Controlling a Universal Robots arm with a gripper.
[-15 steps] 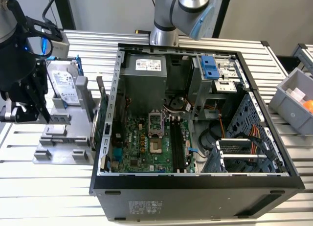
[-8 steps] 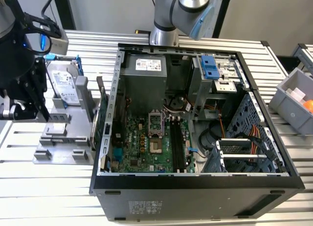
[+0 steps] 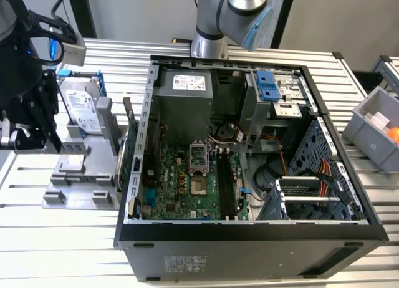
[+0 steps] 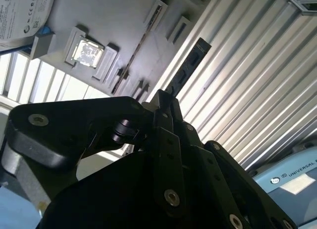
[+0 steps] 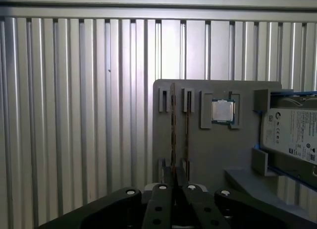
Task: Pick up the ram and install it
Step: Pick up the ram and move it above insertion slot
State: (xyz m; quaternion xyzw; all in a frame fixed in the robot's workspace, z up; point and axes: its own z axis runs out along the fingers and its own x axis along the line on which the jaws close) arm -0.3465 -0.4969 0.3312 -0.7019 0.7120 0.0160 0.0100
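Ram (image 4: pixel 188 65), thin dark narrow stick, one end pinched in tool (image 4: pixel 164 97)

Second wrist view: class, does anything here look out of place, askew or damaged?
Nothing looks damaged or spilled. The ram is clear of the grey holder, clamped in the gripper and jutting straight out, with the slatted table behind it.
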